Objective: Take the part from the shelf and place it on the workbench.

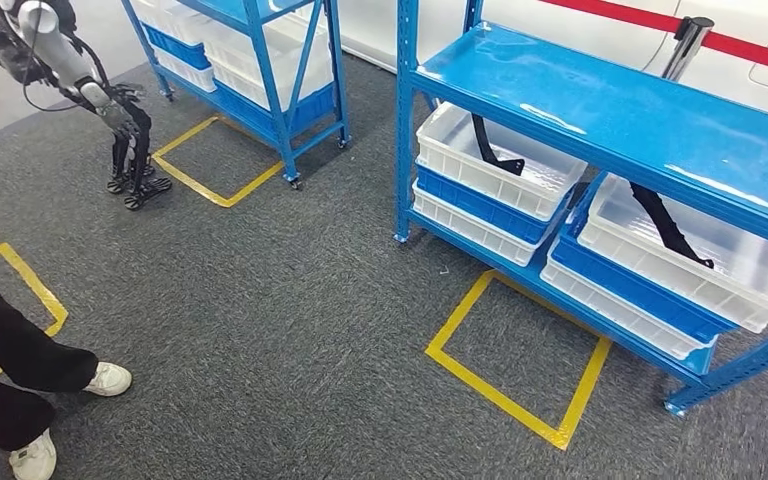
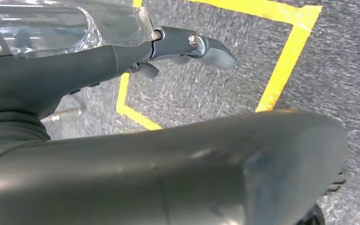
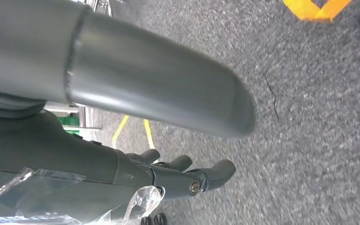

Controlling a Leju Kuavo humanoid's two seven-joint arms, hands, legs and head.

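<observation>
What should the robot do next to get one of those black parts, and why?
Probably step toward the blue shelf and stop at the yellow tape square. The black parts lie in white bins there. The left hand and right hand hang over the carpet holding nothing, away from the shelf.

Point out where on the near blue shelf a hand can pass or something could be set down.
The top shelf board is bare along its length. Below it is crowded: two white bins sit side by side, each with a black part, under little headroom. The carpet inside the yellow tape square is bare.
</observation>
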